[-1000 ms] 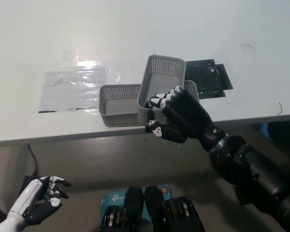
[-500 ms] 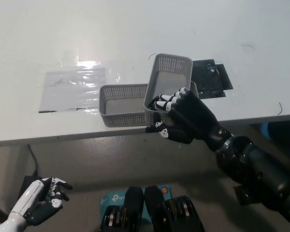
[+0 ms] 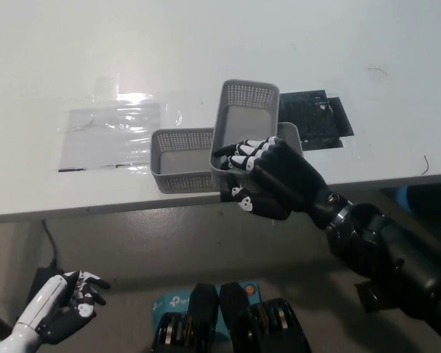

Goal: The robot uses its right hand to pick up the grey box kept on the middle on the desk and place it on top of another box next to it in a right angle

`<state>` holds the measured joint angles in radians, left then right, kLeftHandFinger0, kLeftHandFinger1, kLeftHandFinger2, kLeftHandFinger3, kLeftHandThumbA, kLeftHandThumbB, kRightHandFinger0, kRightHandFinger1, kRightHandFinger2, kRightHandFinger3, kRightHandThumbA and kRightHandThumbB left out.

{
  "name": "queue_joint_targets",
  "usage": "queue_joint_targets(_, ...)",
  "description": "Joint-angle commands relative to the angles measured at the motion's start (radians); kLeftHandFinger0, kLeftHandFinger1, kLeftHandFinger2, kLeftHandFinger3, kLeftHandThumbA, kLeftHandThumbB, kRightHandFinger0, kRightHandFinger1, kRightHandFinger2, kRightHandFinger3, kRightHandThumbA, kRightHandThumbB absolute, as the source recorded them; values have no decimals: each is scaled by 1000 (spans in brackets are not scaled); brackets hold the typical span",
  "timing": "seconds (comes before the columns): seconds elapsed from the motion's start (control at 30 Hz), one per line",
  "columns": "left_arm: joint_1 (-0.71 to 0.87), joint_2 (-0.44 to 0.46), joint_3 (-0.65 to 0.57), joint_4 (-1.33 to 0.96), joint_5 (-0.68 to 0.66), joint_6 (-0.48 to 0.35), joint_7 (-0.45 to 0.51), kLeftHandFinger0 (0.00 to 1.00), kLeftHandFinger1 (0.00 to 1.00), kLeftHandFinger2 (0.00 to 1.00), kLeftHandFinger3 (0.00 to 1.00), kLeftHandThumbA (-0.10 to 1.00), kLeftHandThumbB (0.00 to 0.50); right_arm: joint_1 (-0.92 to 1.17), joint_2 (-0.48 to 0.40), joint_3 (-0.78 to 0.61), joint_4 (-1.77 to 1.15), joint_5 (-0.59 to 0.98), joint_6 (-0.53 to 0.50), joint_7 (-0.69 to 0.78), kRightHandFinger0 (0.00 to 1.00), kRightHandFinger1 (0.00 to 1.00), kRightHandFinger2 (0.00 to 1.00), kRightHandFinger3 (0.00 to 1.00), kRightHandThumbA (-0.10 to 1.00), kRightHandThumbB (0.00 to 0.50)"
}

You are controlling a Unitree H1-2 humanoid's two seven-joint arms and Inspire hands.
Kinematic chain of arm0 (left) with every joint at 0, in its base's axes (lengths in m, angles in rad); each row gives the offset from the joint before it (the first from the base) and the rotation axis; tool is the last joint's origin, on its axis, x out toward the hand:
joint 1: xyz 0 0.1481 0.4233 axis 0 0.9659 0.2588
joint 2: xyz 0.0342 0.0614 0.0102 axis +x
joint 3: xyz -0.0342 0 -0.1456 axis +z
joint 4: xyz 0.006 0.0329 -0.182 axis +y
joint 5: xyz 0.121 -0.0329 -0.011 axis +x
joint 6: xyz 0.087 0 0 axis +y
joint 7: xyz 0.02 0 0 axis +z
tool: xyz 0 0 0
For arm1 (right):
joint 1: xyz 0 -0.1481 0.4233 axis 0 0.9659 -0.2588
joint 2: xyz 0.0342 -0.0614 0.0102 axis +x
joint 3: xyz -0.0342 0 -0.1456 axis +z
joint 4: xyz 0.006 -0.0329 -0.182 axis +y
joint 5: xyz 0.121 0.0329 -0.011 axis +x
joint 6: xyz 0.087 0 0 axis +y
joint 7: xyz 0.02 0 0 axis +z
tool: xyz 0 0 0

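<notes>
A grey perforated box is held crosswise over the right part of a second grey box that lies lengthwise near the desk's front edge. My black right hand is shut on the near end of the upper box, fingers hooked over its rim. Whether the upper box touches the lower one I cannot tell. My white left hand rests low at the lower left, below the desk, its fingers curled.
A black mat lies on the white desk right of the boxes. A clear plastic sheet lies left of them. The desk's front edge runs just below the boxes.
The held box has shifted slightly left and lies flatter than half a second ago. My right hand moved with it. The left hand stayed still.
</notes>
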<state>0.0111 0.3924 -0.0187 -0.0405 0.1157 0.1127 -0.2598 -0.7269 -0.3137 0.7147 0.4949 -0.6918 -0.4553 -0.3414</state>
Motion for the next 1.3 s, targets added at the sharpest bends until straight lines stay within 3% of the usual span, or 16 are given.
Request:
queue_joint_targets(0.0, -4, 32, -4, -42, 7, 20, -17, 394, 402, 460, 531, 83, 298, -6, -15, -30, -54, -5, -3, 123, 941, 1000, 1000, 1000, 290, 9)
queue_joint_targets(0.13, -5, 34, -6, -34, 8, 7, -17, 378, 386, 447, 530, 67, 290, 7, -10, -52, -72, -25, -2, 134, 1000, 1000, 1000, 1000, 246, 31)
queue_joint_targets(0.2, -6, 33, -7, -33, 12, 8, -15, 373, 385, 445, 533, 69, 296, 10, -11, -60, -84, -44, 2, 137, 1000, 1000, 1000, 1000, 289, 26)
queue_joint_targets(0.33, 11, 31, -8, -40, 18, 7, -11, 367, 379, 450, 534, 99, 302, 23, -11, -75, -98, -76, 0, 130, 1000, 1000, 1000, 1000, 346, 63)
queue_joint_targets(0.37, 11, 31, -7, -37, 17, 3, -11, 361, 373, 446, 533, 108, 305, 24, -9, -80, -99, -81, -1, 127, 1000, 1000, 1000, 1000, 362, 90)
queue_joint_targets(0.47, 20, 26, -3, -27, 1, -6, -14, 343, 367, 436, 529, 97, 296, 33, -15, -96, -124, -121, 25, 127, 1000, 1000, 1000, 1000, 592, 193)
queue_joint_targets(0.53, 25, 23, -3, -34, 5, 8, -11, 337, 363, 431, 525, 102, 302, 38, -13, -110, -135, -124, 27, 135, 1000, 1000, 1000, 1000, 608, 245)
queue_joint_targets(0.63, 32, 19, -3, -38, 7, 9, -8, 323, 347, 420, 505, 117, 314, 47, -13, -124, -150, -123, 31, 155, 1000, 1000, 1000, 1000, 643, 271)
queue_joint_targets(0.77, 50, 19, -5, -37, 10, 7, -6, 311, 335, 410, 515, 61, 293, 68, -16, -142, -199, -137, 42, 184, 1000, 1000, 1000, 1000, 649, 306)
queue_joint_targets(0.87, 55, 18, -8, -46, 15, 28, -8, 346, 377, 448, 549, 44, 282, 76, -19, -160, -227, -148, 52, 187, 1000, 1000, 1000, 1000, 652, 343)
queue_joint_targets(1.03, 66, 11, -12, -38, 6, 6, -7, 307, 334, 401, 496, 34, 289, 76, -13, -197, -261, -168, 65, 183, 1000, 1000, 1000, 1000, 649, 400)
queue_joint_targets(1.13, 71, 10, -13, -38, 11, 13, -4, 309, 336, 405, 502, 23, 283, 78, -8, -207, -275, -188, 63, 174, 1000, 1000, 1000, 1000, 704, 418)
queue_joint_targets(1.2, 75, 6, -12, -41, 6, 23, -4, 314, 334, 403, 504, 25, 279, 79, -4, -221, -309, -197, 71, 179, 1000, 1000, 1000, 1000, 781, 476)
queue_joint_targets(1.27, 74, 7, -13, -43, 8, 27, -4, 324, 342, 414, 516, 4, 273, 80, -1, -234, -337, -193, 79, 193, 1000, 1000, 1000, 1000, 806, 500)
